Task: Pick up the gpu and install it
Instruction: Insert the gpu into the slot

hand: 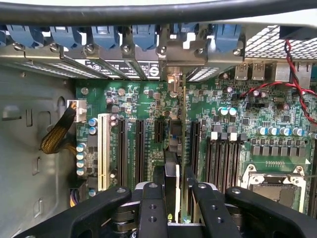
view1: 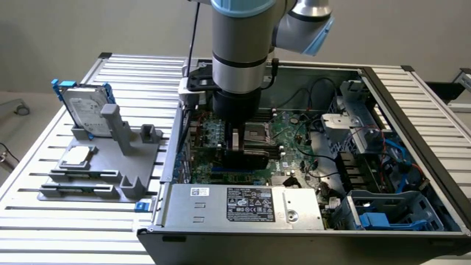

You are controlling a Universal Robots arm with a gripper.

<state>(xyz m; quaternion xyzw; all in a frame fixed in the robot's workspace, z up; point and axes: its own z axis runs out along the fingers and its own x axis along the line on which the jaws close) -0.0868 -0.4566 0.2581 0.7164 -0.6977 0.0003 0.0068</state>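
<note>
We saw the gpu (hand: 181,124) standing on edge inside the open computer case (view1: 294,243), in line with an expansion slot on the motherboard (hand: 133,99), its bracket end toward the rear slot covers. The pincer (hand: 176,198) was partly closed, clamping the card's upper edge. Pickup looked done. We judged seating unconfirmed, and the card was not yet let go.

The arm (view1: 239,49) is cut off at the top edge. The gpu (hand: 172,173) shows just its thin edge, its near end hidden behind the end effector (hand: 176,191).
</note>
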